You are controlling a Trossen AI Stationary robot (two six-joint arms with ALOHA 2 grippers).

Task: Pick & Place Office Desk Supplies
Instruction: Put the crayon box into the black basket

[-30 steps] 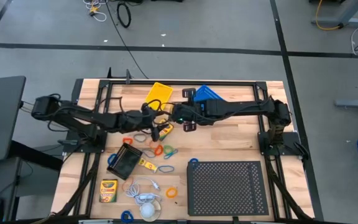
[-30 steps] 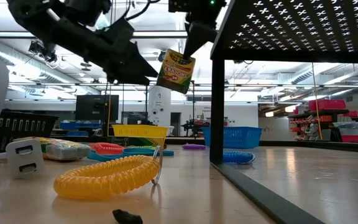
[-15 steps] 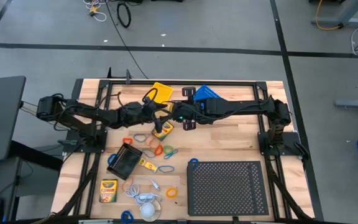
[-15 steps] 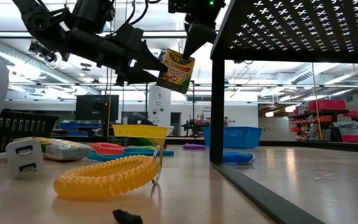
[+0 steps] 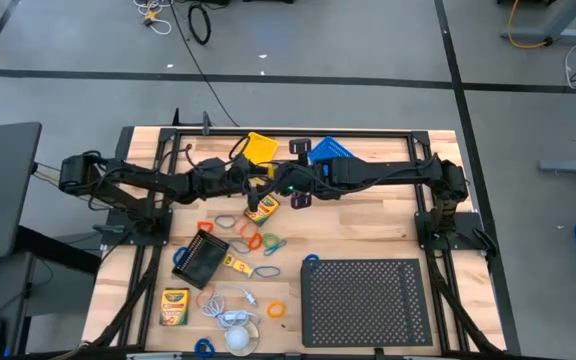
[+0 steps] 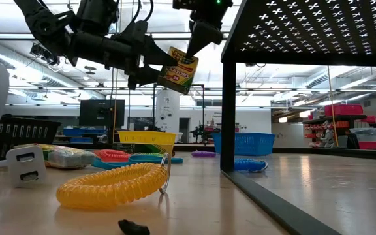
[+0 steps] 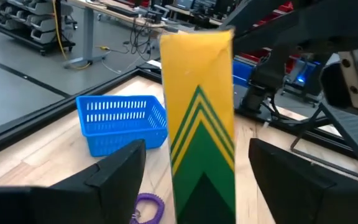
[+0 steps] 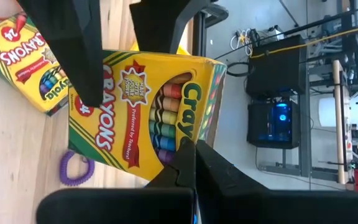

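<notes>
Between my open left pincer [image 6: 150,65] fingers hangs the crayon box [image 6: 178,68], gripped by the closed right pincer [image 6: 192,44]; handover underway, left should close next.

Both arms are dark, built of slim jointed segments with black cables running along them. Near the blue basket [image 5: 330,150], a small green light glows on the right arm.

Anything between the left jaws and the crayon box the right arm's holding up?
Nothing visible. The crayon box sits directly between the open fingers of the left gripper, with clear gaps on both sides. The right gripper pinches it by one end, above the table.
</notes>
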